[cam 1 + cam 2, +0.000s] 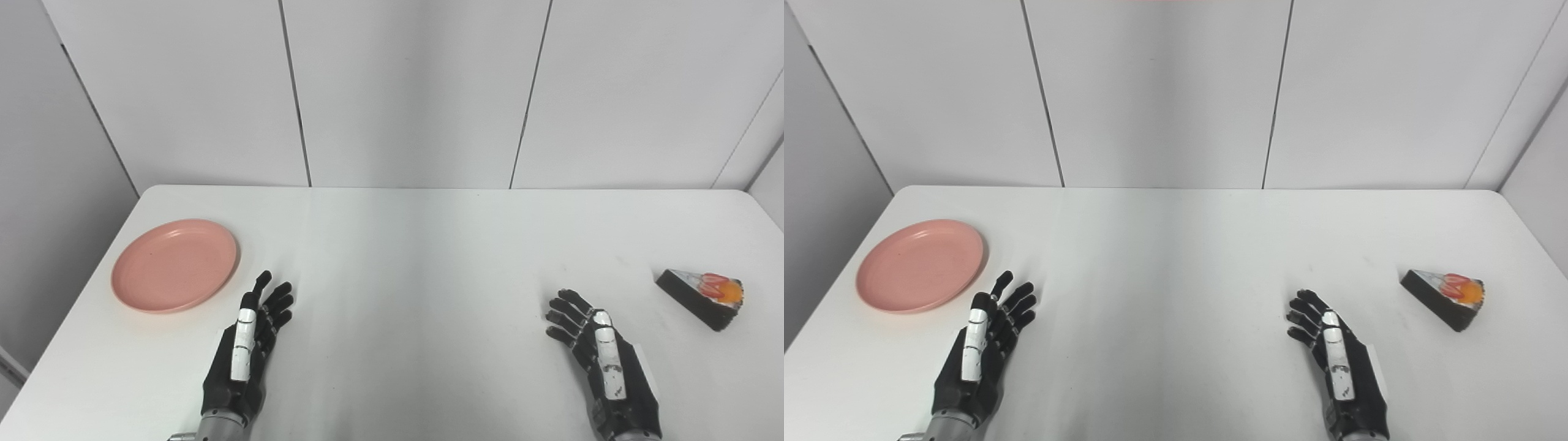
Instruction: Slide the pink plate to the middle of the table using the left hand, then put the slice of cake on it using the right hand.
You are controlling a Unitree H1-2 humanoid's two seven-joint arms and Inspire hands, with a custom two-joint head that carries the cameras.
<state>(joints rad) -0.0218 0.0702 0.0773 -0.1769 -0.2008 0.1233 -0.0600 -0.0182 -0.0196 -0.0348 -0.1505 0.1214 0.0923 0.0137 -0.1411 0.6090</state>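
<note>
Pink plate (174,265) lies flat on the white table (416,245), at the left side and close to the left edge, nearer the far edge than the near one. It holds nothing. The slice of cake (702,297) sits well apart from it at the right side of the table, a dark wedge with a pale top and red and orange fruit at its wide end; its narrow tip points left and slightly far.

The left hand (245,355) hovers or rests low over the table near the plate, just to the near right of the plate's rim but not touching it. Its fingers (277,300) are stretched out and spread, pointing far and slightly right, and it holds nothing.

The right hand (603,361) is at the near right, to the near left of the cake with a clear gap between them. Its fingers (566,309) are also extended and apart, pointing far and left, and it is empty.

Grey wall panels (404,92) stand behind the far edge of the table.
</note>
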